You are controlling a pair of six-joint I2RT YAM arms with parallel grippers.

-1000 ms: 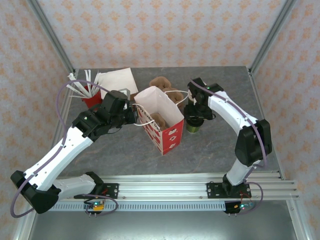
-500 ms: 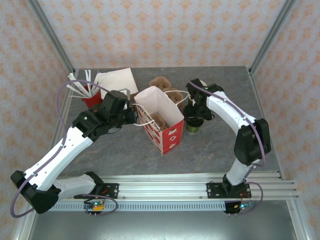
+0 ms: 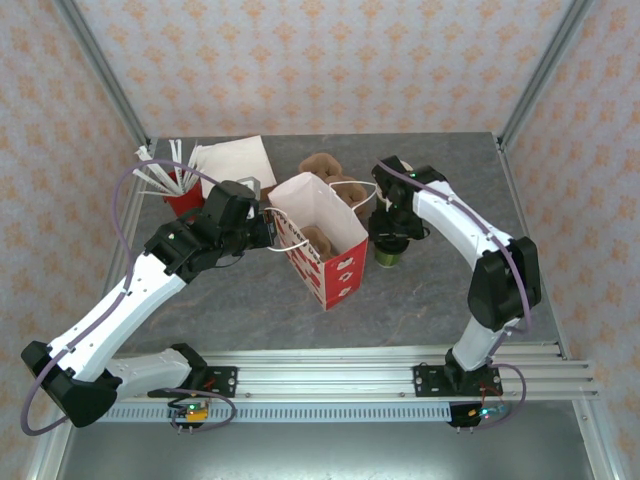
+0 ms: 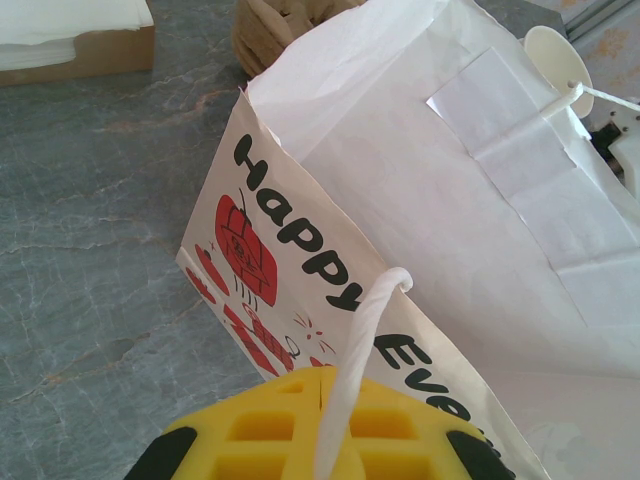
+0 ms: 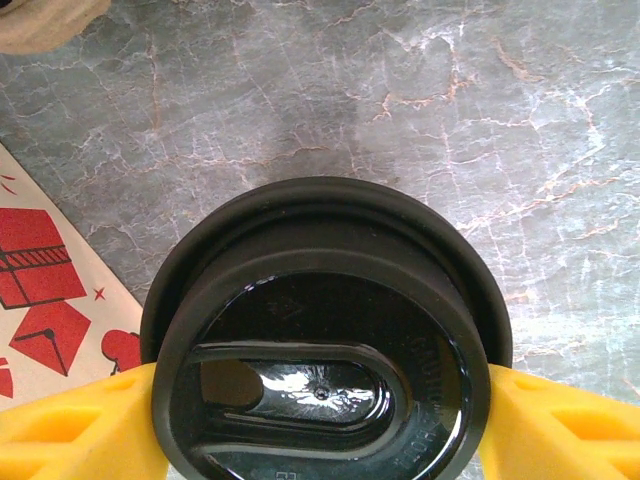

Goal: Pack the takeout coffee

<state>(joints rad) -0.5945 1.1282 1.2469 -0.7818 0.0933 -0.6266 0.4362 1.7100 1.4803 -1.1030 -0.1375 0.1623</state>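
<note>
Yellow fingers [image 5: 70,432] of the R gripper [image 3: 391,236] sit either side of the takeout coffee [image 5: 320,350] (black lid up, lower centre of the wrist view), close against it; can't tell whether they squeeze. It stands on the grey table [image 5: 300,80], just right of the white paper bag [image 3: 318,225] at frame centre. L gripper [image 4: 322,400] is pinched tight on the bag's rope handle [image 4: 365,320].

the paper bag [image 3: 318,240] stands mid-desk [image 3: 250,310], its handle [image 4: 360,350] in my left jaws on its left side. the takeout coffee [image 5: 320,340] sits just right of it, between my right jaws. behind the bag lies a loose pile [image 3: 322,165]; at back left are the napkins [image 3: 235,160], the cup of sticks [image 3: 183,200] beside them.
</note>
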